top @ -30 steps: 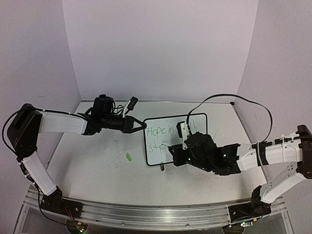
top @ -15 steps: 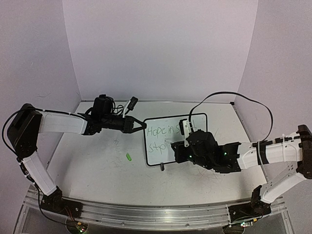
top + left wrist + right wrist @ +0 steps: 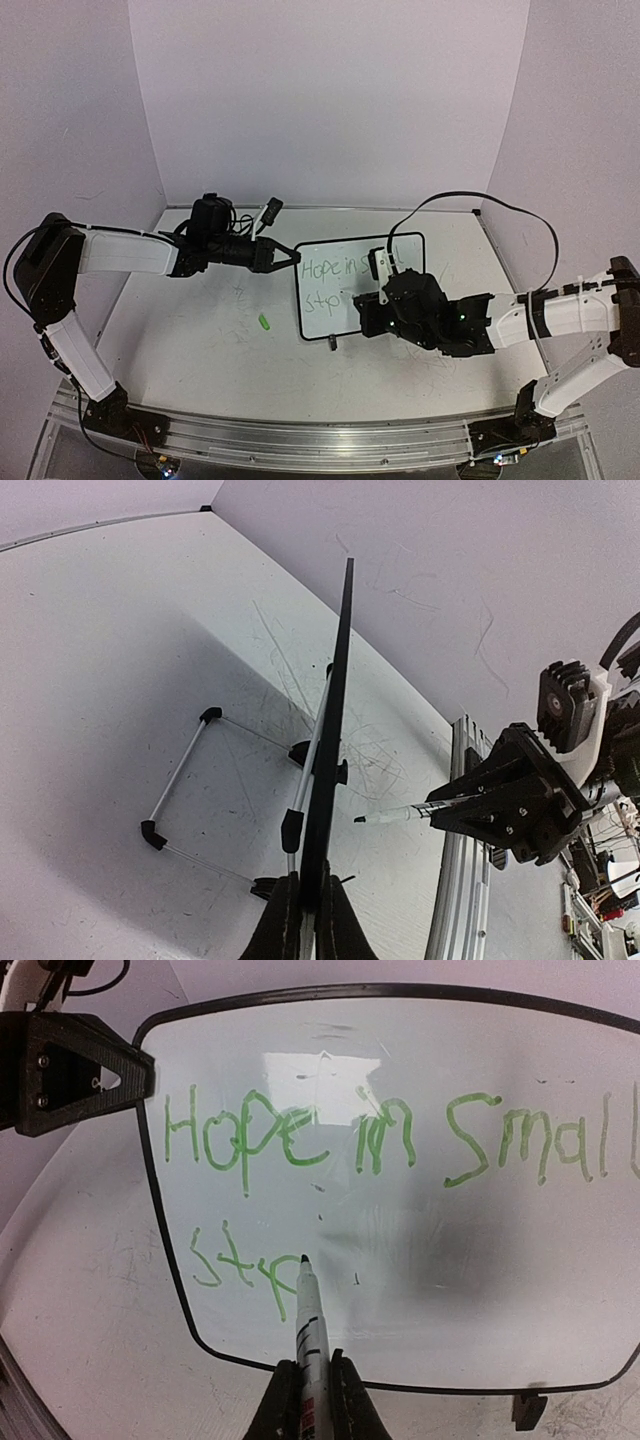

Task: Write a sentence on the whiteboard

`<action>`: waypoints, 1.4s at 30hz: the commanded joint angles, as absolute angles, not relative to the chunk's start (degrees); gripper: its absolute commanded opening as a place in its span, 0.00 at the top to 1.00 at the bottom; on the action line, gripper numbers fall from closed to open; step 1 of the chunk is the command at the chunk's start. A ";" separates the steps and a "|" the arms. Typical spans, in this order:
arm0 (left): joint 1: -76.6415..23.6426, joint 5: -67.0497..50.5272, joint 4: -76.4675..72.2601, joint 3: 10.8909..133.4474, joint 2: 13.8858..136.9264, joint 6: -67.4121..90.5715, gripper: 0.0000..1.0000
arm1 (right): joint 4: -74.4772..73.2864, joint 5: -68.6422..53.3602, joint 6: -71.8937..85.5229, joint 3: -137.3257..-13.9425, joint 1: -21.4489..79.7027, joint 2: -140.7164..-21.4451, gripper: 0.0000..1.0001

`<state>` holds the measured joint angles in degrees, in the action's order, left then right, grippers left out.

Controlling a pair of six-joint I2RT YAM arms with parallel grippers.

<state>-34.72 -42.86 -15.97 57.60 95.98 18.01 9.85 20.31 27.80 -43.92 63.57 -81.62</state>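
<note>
1. Pos: the whiteboard (image 3: 350,248) stands mid-table, a bit right of centre, propped on a wire stand (image 3: 180,780). The left gripper (image 3: 308,920) is pinched narrow on the board's left frame edge. The right gripper (image 3: 310,1395) is clamped on a marker (image 3: 311,1325), reaching in from the near right.
2. The sentence (image 3: 385,1145) reads "Hope in Small" on the top line, w/ only a few letters on the 2nd. The tip sits by the last p-like letter. The left wrist view hints at a small gap to the face, but I can't tell for sure.
3. Risk: too hard a push could rock the board on its stand or pivot it in the pinch, b/c only a thin rim is held. Strokes would skew.
4. Risk: too light a push would give broken lines, since the green ink is thin and pale.
5. Risk: the marker could tilt in the fingers. It has a smooth round barrel, and a long stretch sticks out.
6. Risk: the barrel or gripper could brush the letters and smear them on the glossy face.
7. Materials:
   - Board face: glossy white w/ glare.
   - Frame: thin black, rounded corners, small black foot (image 3: 527,1410).
   - Stand: thin rods w/ black joints.
   - Grippers: matte black, angular.
   - Table (image 3: 200,340): matte white and scuffed.
   - Small green bit (image 3: 264,321): lies left of the board, prob. a cap.
</note>
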 commanded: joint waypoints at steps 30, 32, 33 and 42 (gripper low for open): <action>-34.64 -43.16 -17.75 57.98 92.93 18.02 1.00 | 11.89 19.95 25.41 -45.53 64.40 -84.47 1.00; -34.63 -43.15 -17.75 57.99 92.93 18.02 1.00 | 12.06 19.63 25.14 -46.01 64.69 -85.06 1.00; -34.63 -43.20 -17.75 58.00 92.91 18.02 1.00 | 12.19 19.49 25.09 -46.12 64.76 -85.27 1.00; -34.63 -43.06 -17.65 57.92 93.04 17.93 1.00 | 13.00 19.67 25.08 -46.36 64.99 -85.62 1.00</action>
